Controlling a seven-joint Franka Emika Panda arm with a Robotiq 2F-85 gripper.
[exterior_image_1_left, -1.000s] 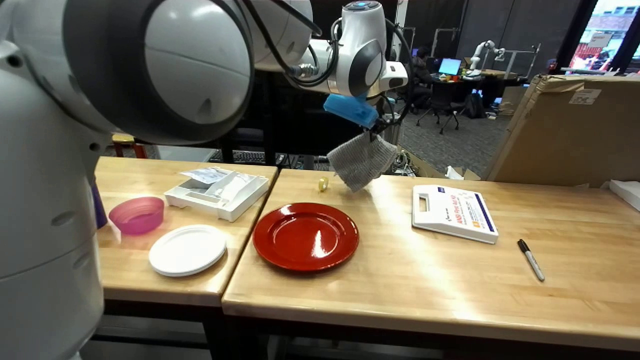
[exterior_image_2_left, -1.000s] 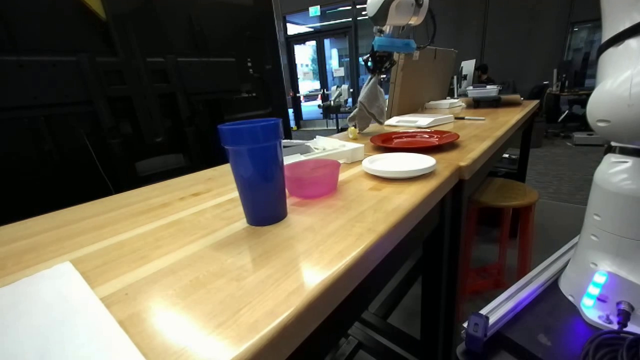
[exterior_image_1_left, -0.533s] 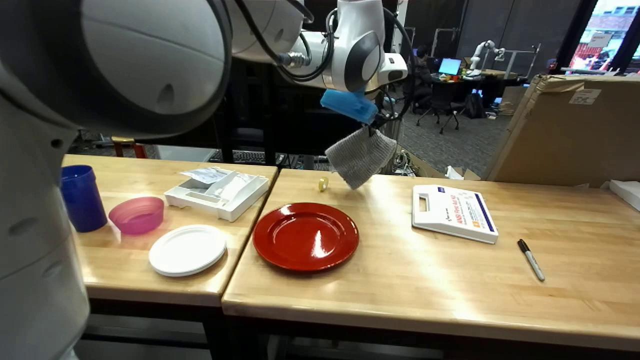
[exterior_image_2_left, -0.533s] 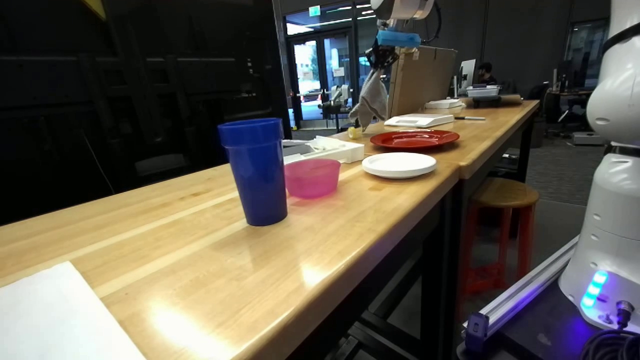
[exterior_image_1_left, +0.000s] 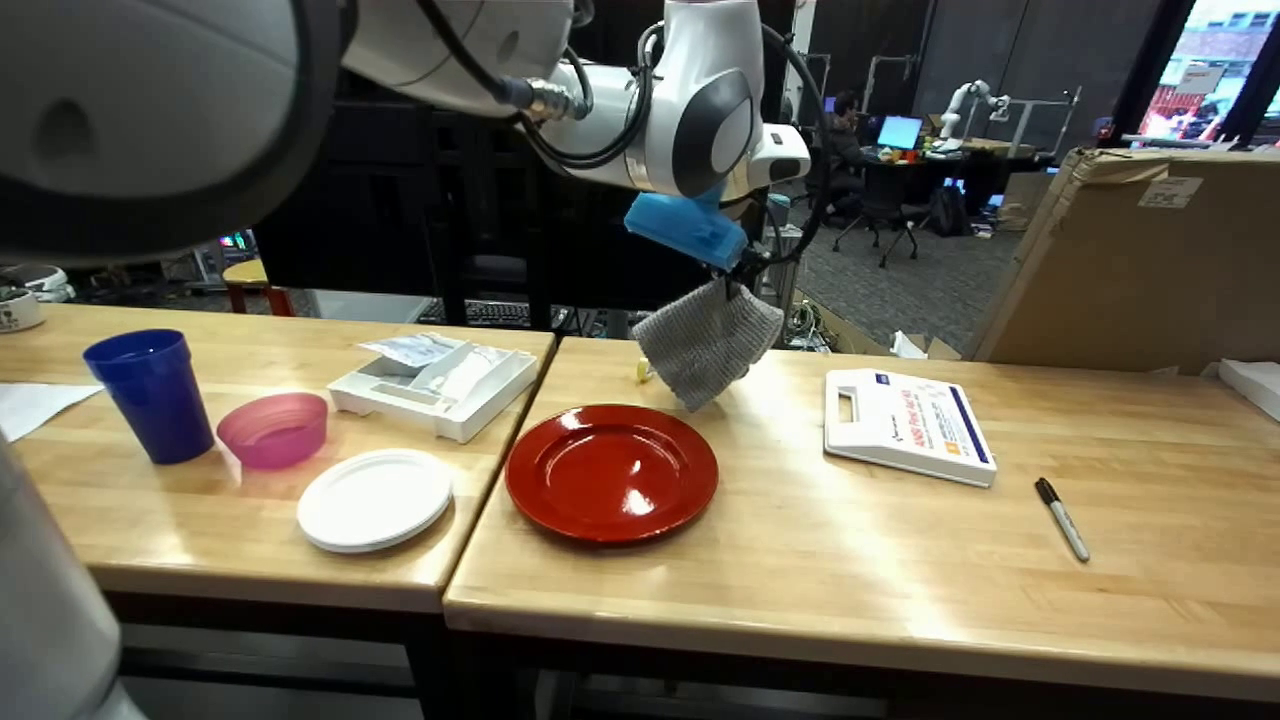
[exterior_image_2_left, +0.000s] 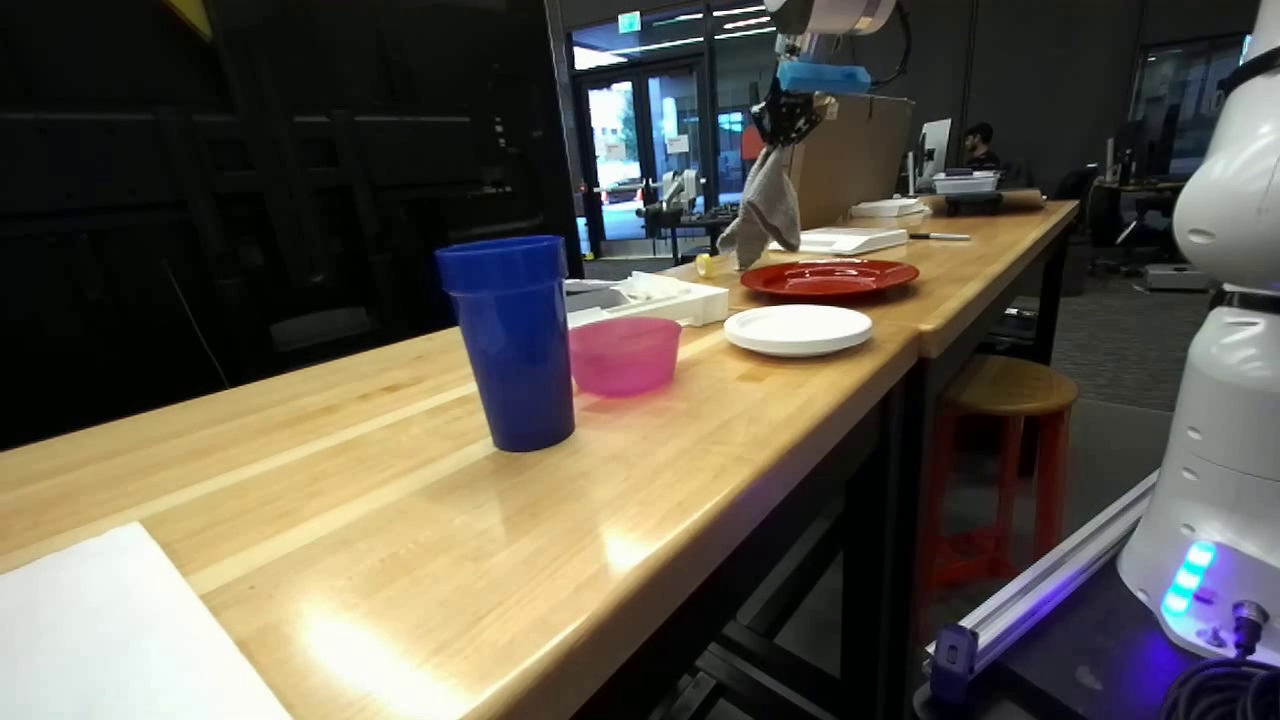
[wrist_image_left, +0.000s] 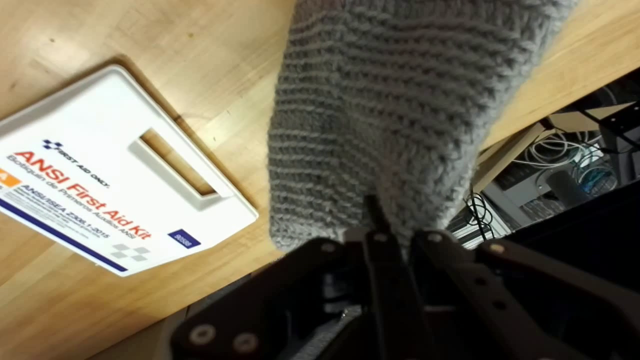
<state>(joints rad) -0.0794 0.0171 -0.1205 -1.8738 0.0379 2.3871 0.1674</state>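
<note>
A grey knitted cloth hangs in the air with my gripper shut on its upper part. In the wrist view the cloth spreads out past the dark fingertips and covers much of the upper middle. Its lower corner dangles just behind the red plate, apparently a little above the wooden table. A small yellow tape roll is partly hidden behind the cloth. In an exterior view the cloth droops in folds behind the plate's far left side.
A white first aid kit case and a marker lie to the right. Leftward are an open white tray, white plates, a pink bowl and a blue cup. A large cardboard box stands behind.
My gripper and the hanging cloth have shifted slightly toward the red plate, and the cloth ends lower. It now partly covers the tape roll. The arm swung aside, uncovering the blue cup.
</note>
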